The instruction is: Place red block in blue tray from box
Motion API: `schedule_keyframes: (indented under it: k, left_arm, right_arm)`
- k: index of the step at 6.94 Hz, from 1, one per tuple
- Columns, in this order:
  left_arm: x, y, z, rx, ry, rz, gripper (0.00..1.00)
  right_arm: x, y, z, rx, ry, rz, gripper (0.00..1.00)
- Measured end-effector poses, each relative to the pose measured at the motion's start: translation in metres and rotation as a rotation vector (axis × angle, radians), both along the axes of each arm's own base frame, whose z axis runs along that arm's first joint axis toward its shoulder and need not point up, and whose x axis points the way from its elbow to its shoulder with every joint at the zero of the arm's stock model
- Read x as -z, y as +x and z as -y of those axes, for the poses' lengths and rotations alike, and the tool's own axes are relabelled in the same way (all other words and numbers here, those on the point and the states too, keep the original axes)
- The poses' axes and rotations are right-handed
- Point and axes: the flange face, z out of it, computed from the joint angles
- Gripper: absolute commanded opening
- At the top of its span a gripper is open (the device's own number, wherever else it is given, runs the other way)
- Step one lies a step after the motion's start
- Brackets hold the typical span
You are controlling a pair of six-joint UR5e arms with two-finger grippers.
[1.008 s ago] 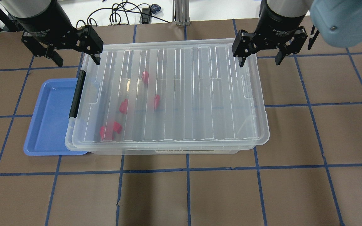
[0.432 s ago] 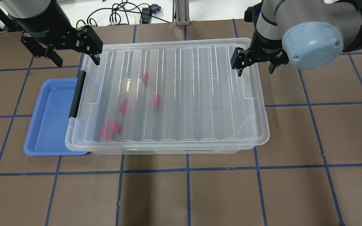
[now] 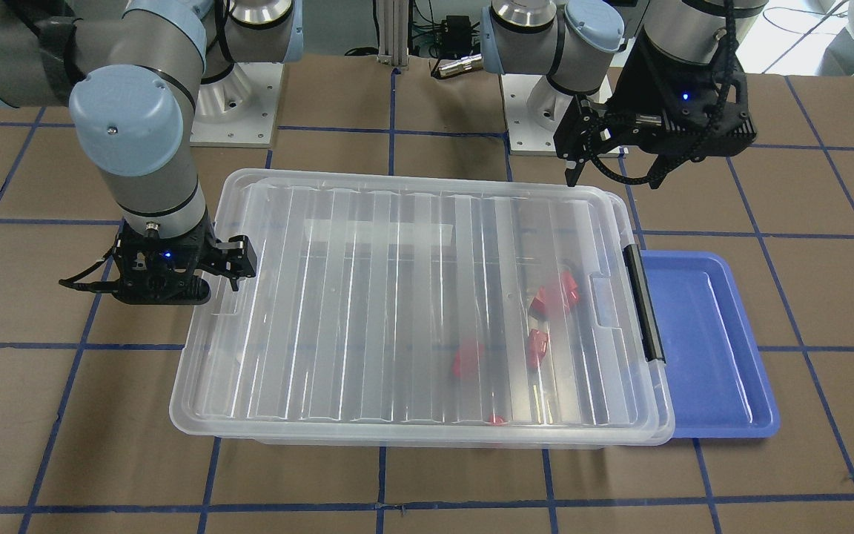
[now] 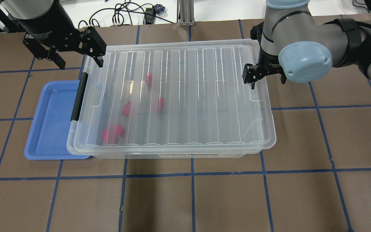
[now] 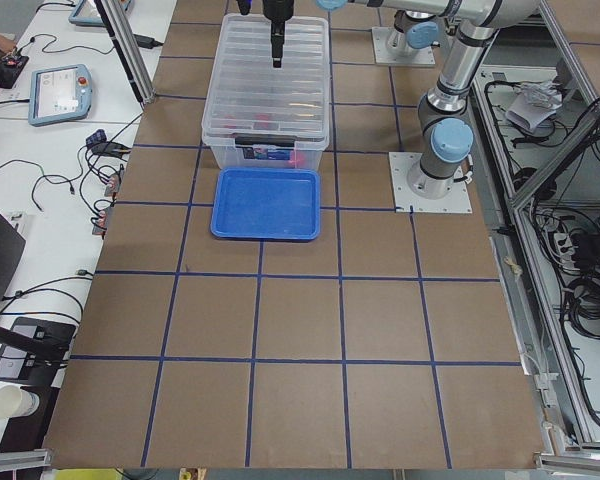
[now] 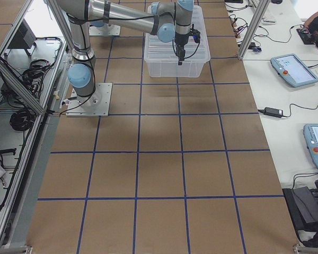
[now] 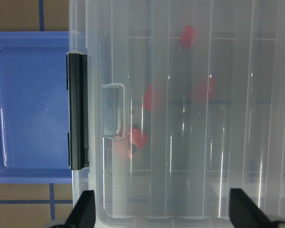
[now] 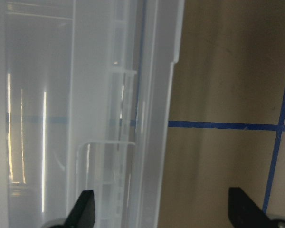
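Observation:
The box (image 4: 204, 96) is a clear bin with its ribbed lid on and a black latch handle (image 4: 77, 96) at its left end. Several red blocks (image 4: 127, 109) lie inside under the lid, also seen in the front view (image 3: 537, 347) and the left wrist view (image 7: 138, 137). The blue tray (image 4: 52, 122) lies beside the latch end, partly under the box rim. My left gripper (image 4: 77, 59) is open above the box's far left corner. My right gripper (image 4: 267, 82) is open and straddles the lid's right end rim (image 8: 156, 118).
The brown table has a blue tape grid. Cables (image 4: 124, 13) and a metal post (image 4: 184, 13) lie beyond the table's far edge. The robot bases (image 3: 234, 104) stand behind the box in the front view.
The right arm has swung over the box's right end, and its gripper has moved nearer and lower along that rim. The left gripper, box, tray and blocks have not moved.

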Motion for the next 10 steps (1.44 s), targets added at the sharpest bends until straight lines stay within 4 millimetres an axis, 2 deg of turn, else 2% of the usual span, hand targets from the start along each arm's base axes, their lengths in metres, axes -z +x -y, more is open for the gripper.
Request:
schedule_keyframes:
  k: [2,3,5,8,10]
  left_arm:
    - [0.0,0.001,0.0,0.001,0.0,0.001,1.0]
    - [0.0,0.001,0.0,0.001,-0.001,0.001,1.0]
    - [0.0,0.001,0.001,0.002,-0.002,0.002,1.0]
    - [0.0,0.001,0.001,0.002,-0.006,0.002,1.0]
    - [0.0,0.001,0.001,-0.005,-0.006,-0.002,1.0]
  right_arm:
    - [0.001,-0.007,0.002,-0.005,-0.003,-0.061,1.0]
    - [0.002,-0.017,0.004,-0.003,0.0,-0.099,1.0]
    - [0.007,-0.054,0.012,0.036,0.025,-0.141,1.0]
    - [0.005,-0.108,0.02,0.106,0.027,-0.147,1.0]
    - [0.003,-0.137,0.02,0.141,0.035,-0.145,1.0]
